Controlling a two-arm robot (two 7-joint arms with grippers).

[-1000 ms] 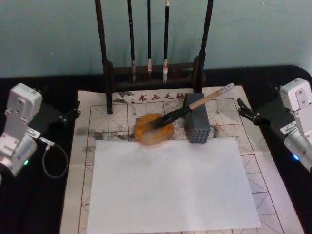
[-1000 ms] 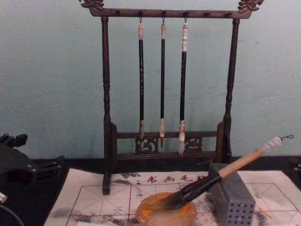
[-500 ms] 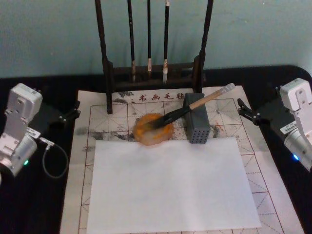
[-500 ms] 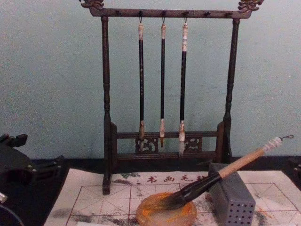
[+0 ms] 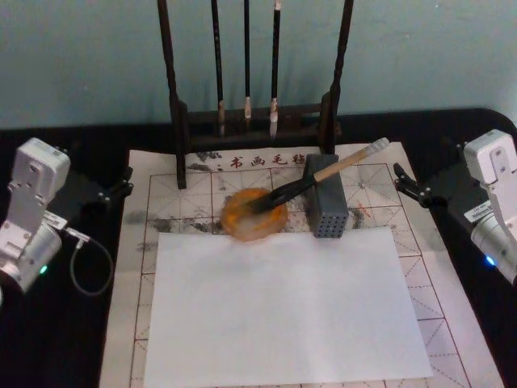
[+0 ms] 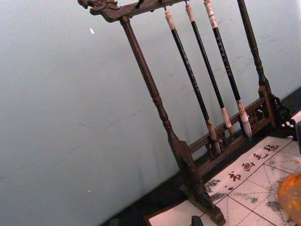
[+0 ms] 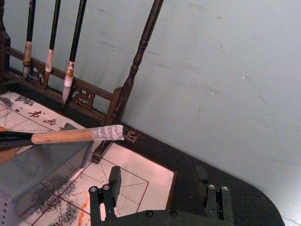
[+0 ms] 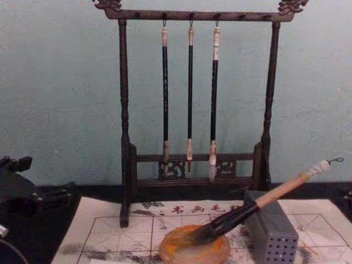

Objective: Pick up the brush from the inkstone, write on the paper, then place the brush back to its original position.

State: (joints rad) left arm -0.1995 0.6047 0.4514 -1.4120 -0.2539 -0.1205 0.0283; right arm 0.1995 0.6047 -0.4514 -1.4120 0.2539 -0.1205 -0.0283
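Lying at a slant, the brush [image 5: 319,174] is resting its bristles in the inkstone [image 5: 242,228] and its handle on the grey block [image 5: 327,214], with the cap end pointing toward the table's far right corner. All three are sitting on the paper [image 5: 202,187], toward the table's far edge. A blank sheet [image 5: 283,307] is covering the paper's near part. Nothing is touching the brush.

The right gripper [image 5: 400,182] is hanging near the table's right edge, level with the block, fingers spread and holding nothing. The left gripper [image 5: 125,182] is idling by the left edge, also looking spread and empty.

Handling guess: the brush is looking light, with a stiff shaft and soft, probably wet bristles that are likely to drip or smear if tipped. The round handle may roll off the block if nudged. The best hold is looking like the bare pale wood between block and cap, where it is standing clear of the paper. The right gripper is nearer.

Count: one brush, one inkstone, one block, one paper, one blank sheet, one rack [image 8: 124,110] with three slim brushes [image 8: 190,88] hanging, two grippers.
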